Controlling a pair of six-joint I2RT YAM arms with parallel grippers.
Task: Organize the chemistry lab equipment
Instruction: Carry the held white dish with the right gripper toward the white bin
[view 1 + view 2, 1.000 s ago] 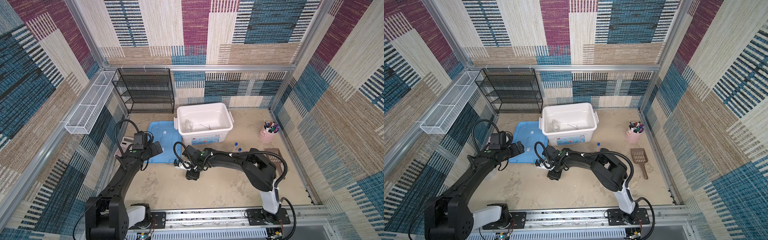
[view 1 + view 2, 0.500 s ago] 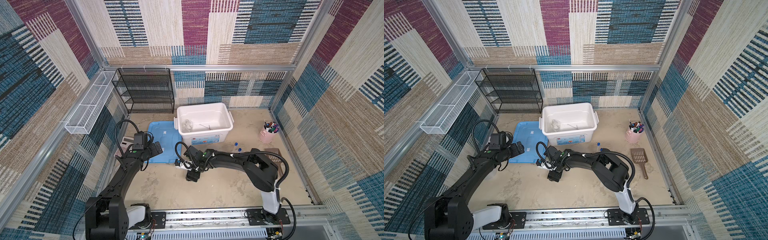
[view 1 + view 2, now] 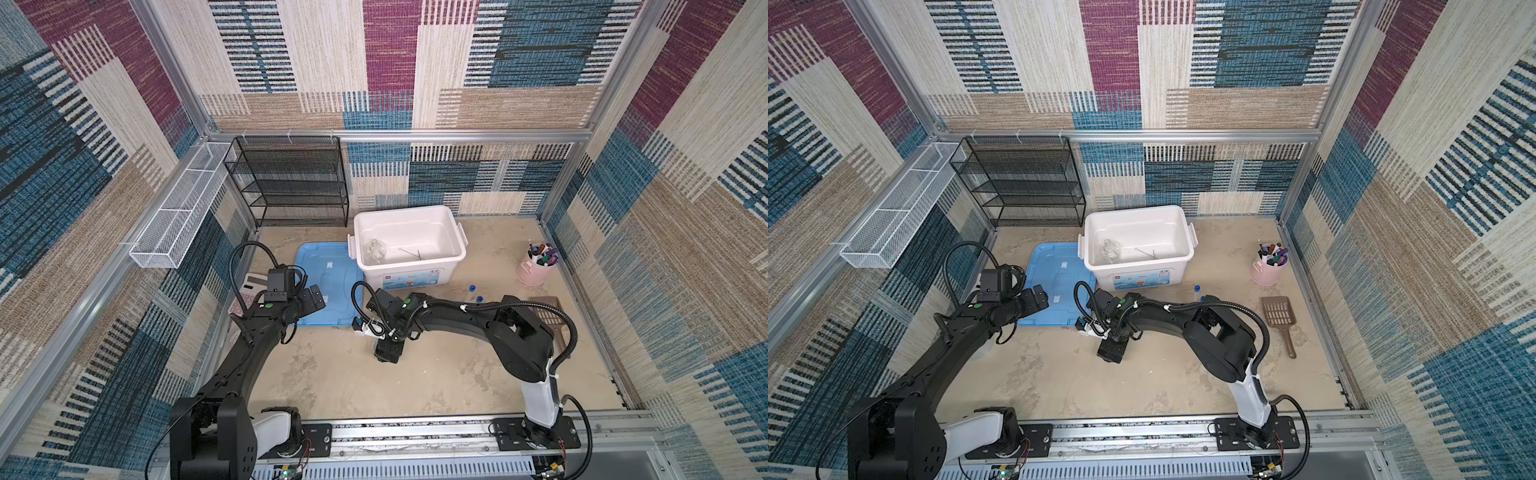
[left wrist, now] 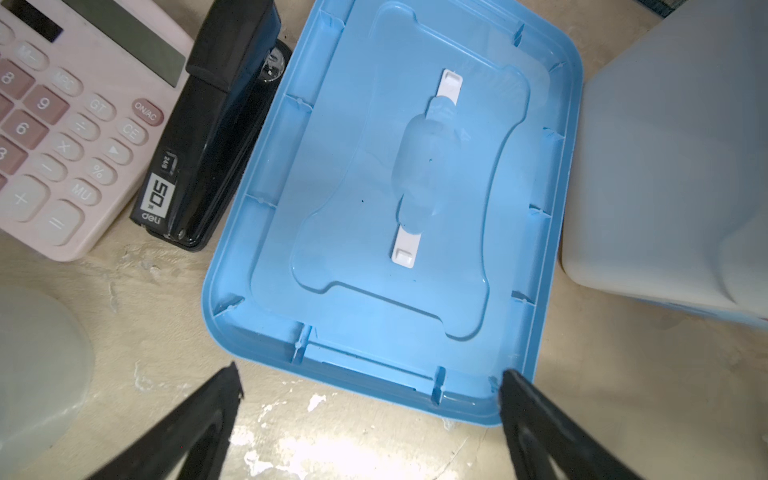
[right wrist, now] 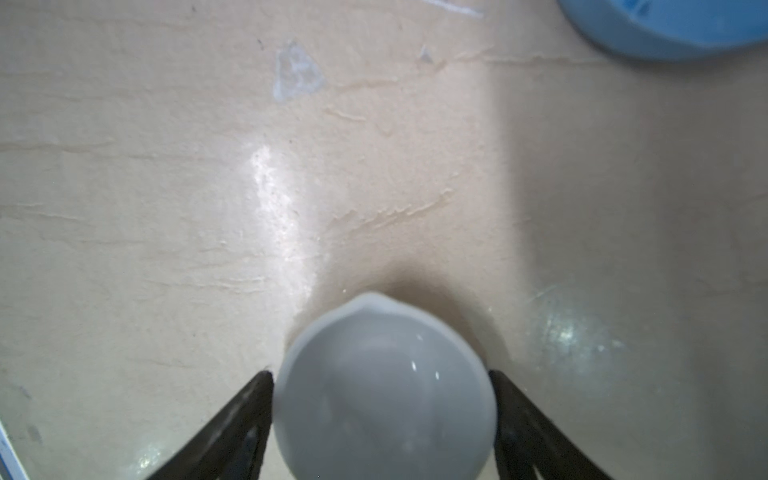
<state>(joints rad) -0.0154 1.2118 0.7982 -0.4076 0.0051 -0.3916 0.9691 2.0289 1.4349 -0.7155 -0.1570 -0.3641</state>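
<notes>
Dish (image 5: 384, 399) upright, spout pointing away from right gripper (image 5: 379, 374); fingers flank its rim, grip unclear; left gripper (image 4: 370, 372) fingers spread.

High stereo pair, close wrist views

A white dish (image 5: 384, 395) with a small pouring spout stands upright on the beige table (image 5: 166, 208), between the two black fingers (image 5: 245, 415) of the right gripper (image 5: 380, 374). One fingertip lies against each side of its rim; whether they press it cannot be told. The spout points away from the gripper. The dish's inside is glossy, with small glints. The table is scuffed and streaked pale. Well apart from the dish, a rounded corner of a blue lid (image 5: 673, 29) shows.
</notes>
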